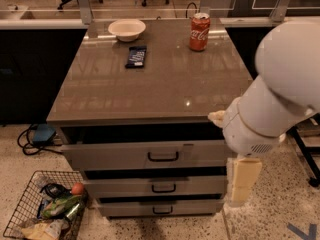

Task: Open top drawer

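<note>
The top drawer is the tallest of three grey-beige fronts under the counter, with a black pull handle. It stands slightly out, with a dark gap above its front panel. My gripper hangs below the white arm at the cabinet's right front corner. It is to the right of the handle and apart from it, holding nothing that I can see.
Two shorter drawers sit below. On the countertop are a white bowl, a dark snack bar and a red soda can. A wire basket of items stands on the floor at left, with cables behind it.
</note>
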`<state>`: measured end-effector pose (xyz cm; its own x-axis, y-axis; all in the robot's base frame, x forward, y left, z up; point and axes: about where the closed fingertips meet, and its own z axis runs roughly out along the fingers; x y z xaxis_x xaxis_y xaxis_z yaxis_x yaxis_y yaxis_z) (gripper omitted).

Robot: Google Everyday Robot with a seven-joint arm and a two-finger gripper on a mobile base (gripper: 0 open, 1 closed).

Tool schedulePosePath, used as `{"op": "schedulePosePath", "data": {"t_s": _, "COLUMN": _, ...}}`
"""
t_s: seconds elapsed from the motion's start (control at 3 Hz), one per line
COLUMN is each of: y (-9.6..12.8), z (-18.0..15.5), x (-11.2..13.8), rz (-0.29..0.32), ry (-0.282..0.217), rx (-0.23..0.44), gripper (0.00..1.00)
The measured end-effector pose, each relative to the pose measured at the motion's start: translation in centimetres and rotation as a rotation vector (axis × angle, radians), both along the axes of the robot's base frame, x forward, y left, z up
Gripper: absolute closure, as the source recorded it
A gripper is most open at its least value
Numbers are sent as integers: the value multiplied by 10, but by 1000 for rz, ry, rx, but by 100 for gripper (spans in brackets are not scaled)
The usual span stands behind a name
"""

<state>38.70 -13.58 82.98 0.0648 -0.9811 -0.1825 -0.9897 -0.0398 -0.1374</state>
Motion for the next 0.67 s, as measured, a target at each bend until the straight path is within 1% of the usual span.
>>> {"op": "schedulePosePath", "data": {"t_s": 0.33, "y": 13, "z": -33, "x": -8, "rz": 30, "ry": 10, "rx": -33, "gripper": 0}}
{"op": "schedulePosePath", "data": {"t_s": 0.67, "y": 30, "z": -64, "x": -10, "rz": 80, "ry": 19, "rx": -44, "gripper": 0}}
